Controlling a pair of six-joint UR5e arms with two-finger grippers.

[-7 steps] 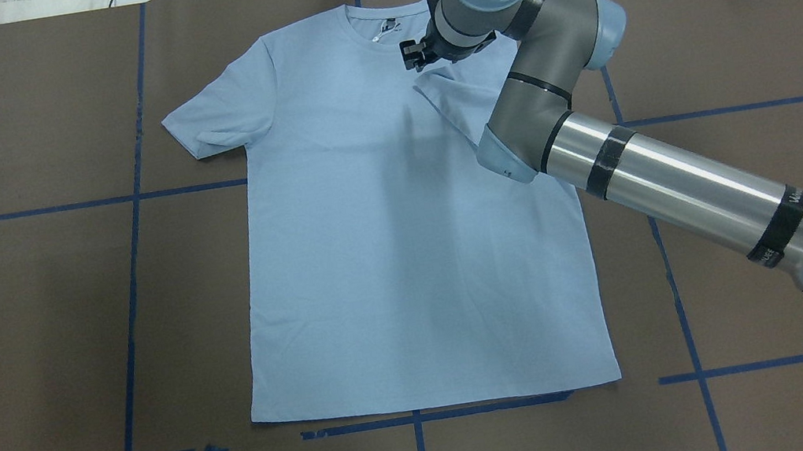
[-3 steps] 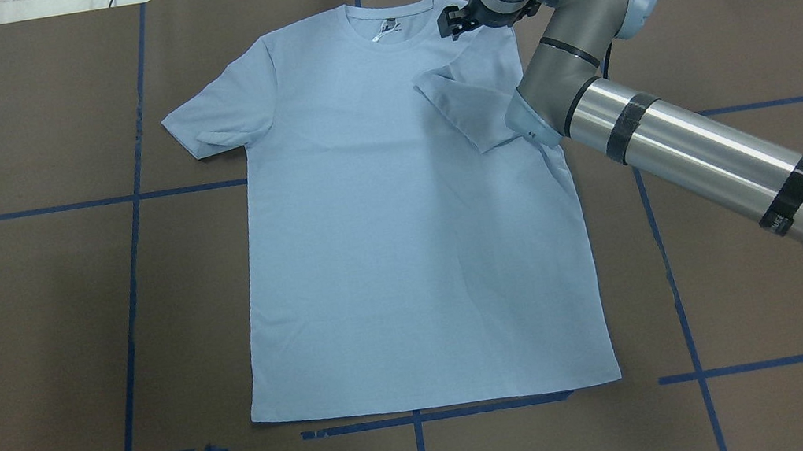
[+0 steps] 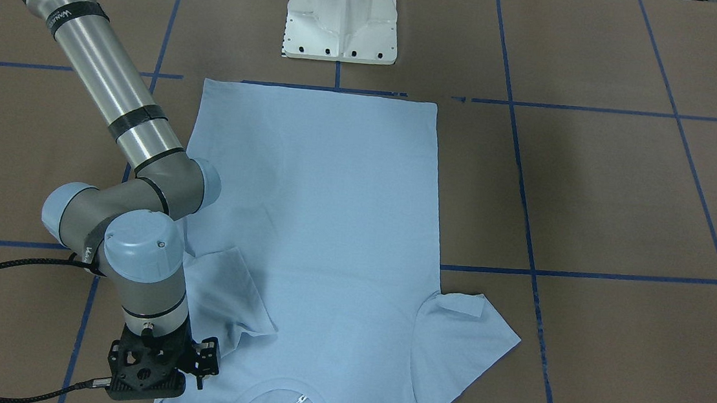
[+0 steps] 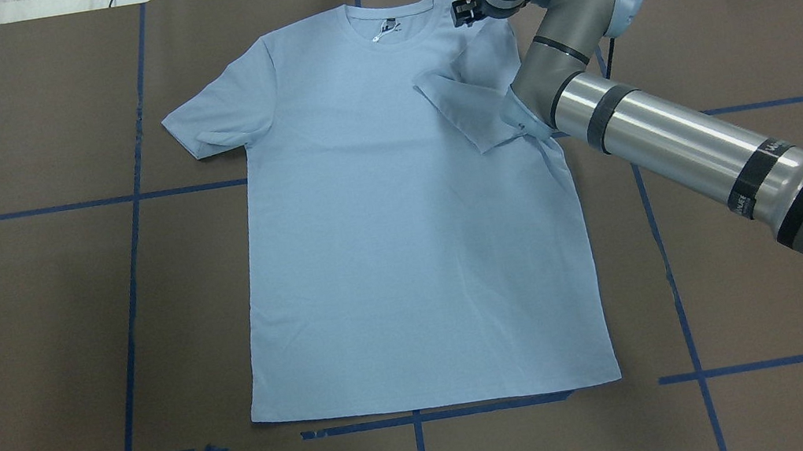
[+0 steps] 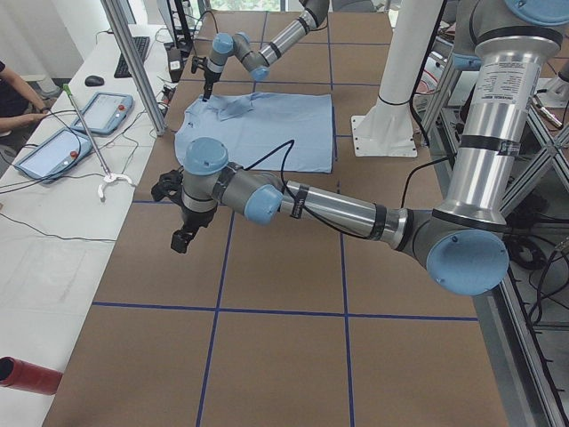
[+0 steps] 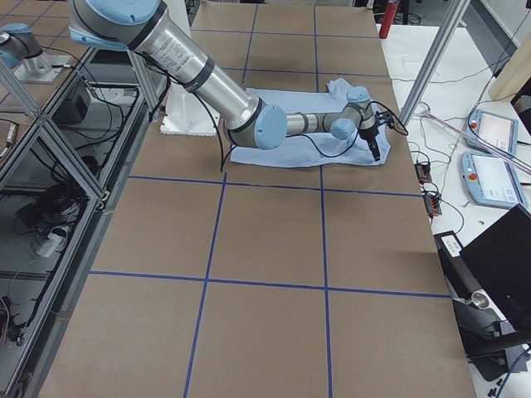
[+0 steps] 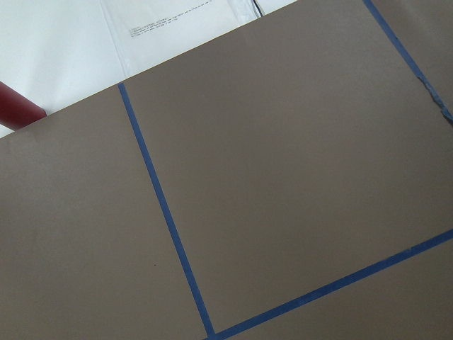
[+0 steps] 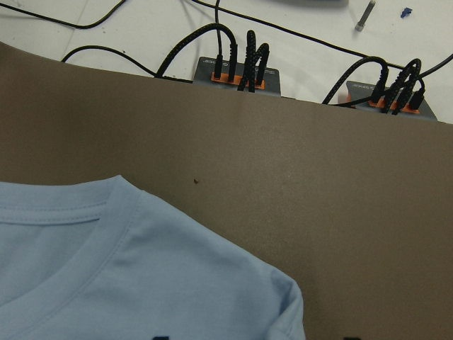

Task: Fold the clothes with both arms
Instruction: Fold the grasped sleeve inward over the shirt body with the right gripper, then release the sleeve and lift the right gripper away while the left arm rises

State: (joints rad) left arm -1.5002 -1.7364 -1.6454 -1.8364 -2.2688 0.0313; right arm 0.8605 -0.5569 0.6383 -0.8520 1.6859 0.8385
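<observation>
Brown tabletop (image 4: 25,313), gridded with blue tape (image 4: 127,199), carries the light blue T-shirt (image 4: 391,259), which is spread flat at its middle with the collar at the far edge. Its neck label (image 4: 385,27) is a dark tab with a white tag, and we cannot read any writing on it. White lettering on a black band (image 3: 67,10) of the right arm (image 4: 676,145) is likewise too small to read. The shirt's right sleeve (image 4: 466,100) lies folded in over the chest. The right pincer (image 4: 463,12) hangs over the right shoulder beside the collar, spread open. The left pincer (image 5: 180,238) hovers over bare tabletop well left of the shirt. We see it only from the side, so we cannot tell its opening.
</observation>
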